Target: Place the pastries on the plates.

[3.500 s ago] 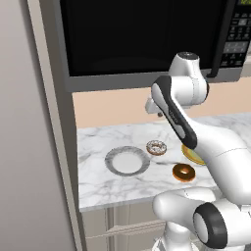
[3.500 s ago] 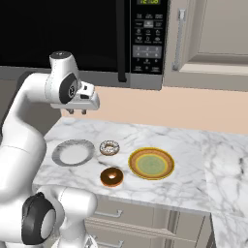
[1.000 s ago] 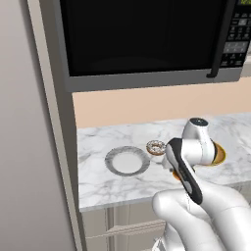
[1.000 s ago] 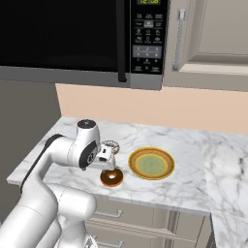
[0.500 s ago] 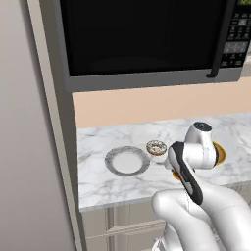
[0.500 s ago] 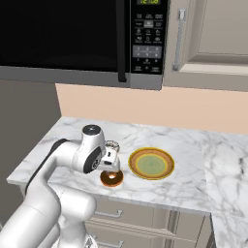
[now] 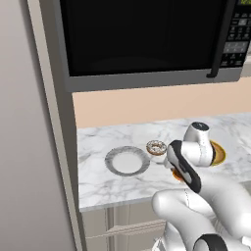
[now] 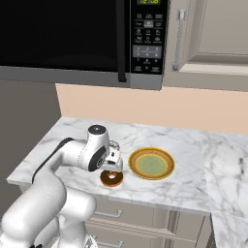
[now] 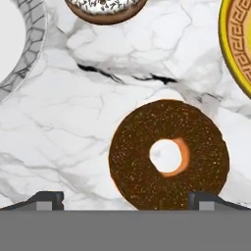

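The grey plate (image 9: 27,46) at my left is bare, both pastries lie on the bench (image 9: 73,127), and the yellow plate (image 9: 240,44) is empty. My jaws, spread wide, hover over the brown doughnut (image 9: 169,154); the white-iced doughnut (image 9: 105,9) waits. Nothing placed yet.

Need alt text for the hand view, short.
A brown-glazed ring doughnut lies on white marble counter below the open claw, ahead and to the right of its centre, the dark right fingertip overlapping it. A white-iced sprinkled doughnut, a grey-rimmed plate and a yellow-orange plate show at the edges.
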Available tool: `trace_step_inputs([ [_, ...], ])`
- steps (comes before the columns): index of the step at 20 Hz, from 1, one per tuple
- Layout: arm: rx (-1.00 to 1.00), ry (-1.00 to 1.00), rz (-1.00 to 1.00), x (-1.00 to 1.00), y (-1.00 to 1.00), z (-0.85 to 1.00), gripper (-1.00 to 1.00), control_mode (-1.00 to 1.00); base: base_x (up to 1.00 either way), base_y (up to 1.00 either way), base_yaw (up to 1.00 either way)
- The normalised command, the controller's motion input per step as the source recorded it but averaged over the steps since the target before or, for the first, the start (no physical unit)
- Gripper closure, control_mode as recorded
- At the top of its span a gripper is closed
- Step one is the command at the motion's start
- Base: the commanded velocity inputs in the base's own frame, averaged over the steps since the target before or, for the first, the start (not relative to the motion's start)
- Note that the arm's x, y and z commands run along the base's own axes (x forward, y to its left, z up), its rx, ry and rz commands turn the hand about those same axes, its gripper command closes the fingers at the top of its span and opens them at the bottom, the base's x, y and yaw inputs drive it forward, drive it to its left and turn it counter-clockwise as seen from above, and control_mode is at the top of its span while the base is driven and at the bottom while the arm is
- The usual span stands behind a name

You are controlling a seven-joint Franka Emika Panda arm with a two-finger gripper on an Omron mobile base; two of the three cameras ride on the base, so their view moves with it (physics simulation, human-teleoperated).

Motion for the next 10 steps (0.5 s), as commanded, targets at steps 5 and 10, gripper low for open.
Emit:
trace_step_inputs([
  [5,0.00,0.00,0.00,0.00,0.00,-0.43,-1.00,-1.00,0.00,0.00,0.00],
  [10,0.00,0.00,-0.01,0.00,0.17,-0.44,-1.00,-1.00,0.00,0.00,0.00],
])
